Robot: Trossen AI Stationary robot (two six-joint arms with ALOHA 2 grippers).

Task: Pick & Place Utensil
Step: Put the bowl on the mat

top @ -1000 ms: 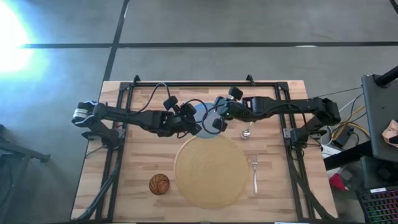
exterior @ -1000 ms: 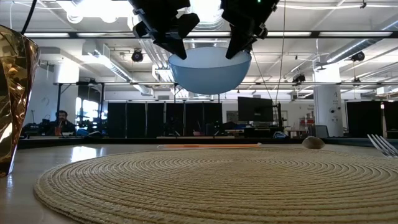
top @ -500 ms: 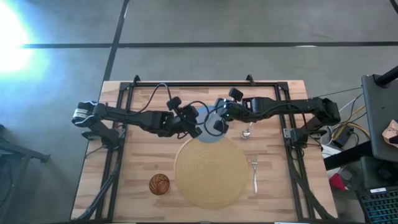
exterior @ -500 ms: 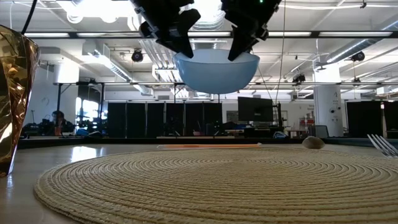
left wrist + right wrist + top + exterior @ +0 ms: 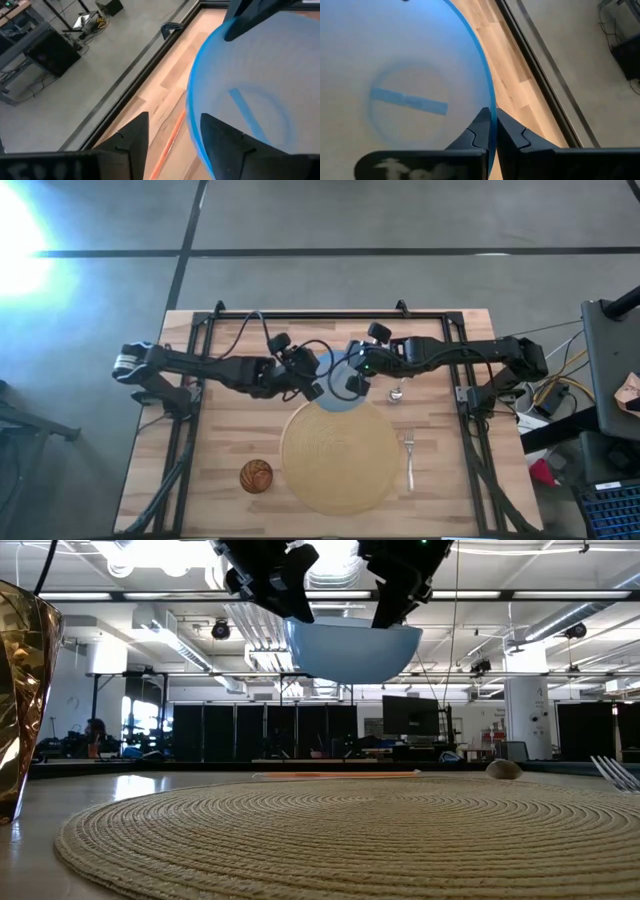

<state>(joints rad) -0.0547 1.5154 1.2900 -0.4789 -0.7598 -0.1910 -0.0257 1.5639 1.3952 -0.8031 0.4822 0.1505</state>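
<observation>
A pale blue bowl (image 5: 334, 372) hangs above the far edge of the round woven placemat (image 5: 340, 455), seen from the side in the low view (image 5: 352, 650). My right gripper (image 5: 493, 134) is shut on its rim. My left gripper (image 5: 175, 142) is open at the opposite rim, one finger (image 5: 222, 145) over the bowl's inside and the other (image 5: 132, 142) outside. A fork (image 5: 409, 460) lies flat on the table to the right of the placemat. A spoon (image 5: 397, 392) lies beyond the fork. My right gripper pinches the bowl's rim (image 5: 492, 107) on the side toward the table's right, one finger inside the bowl and one outside. The fingers come slanting down from the right. The bowl hangs lifted clear of the placemat, mouth up. Whether my left gripper's inner finger touches the rim (image 5: 191, 117), I cannot tell.
A shiny copper-gold cup stands at the placemat's near left. Black frame rails (image 5: 190, 410) run along the table's left, right and far sides. Bare wood shows left of the placemat and along the near edge.
My left gripper has opened and let go of the bowl's rim. The bowl stays lifted in my right gripper and has shifted a little toward the table's right.
</observation>
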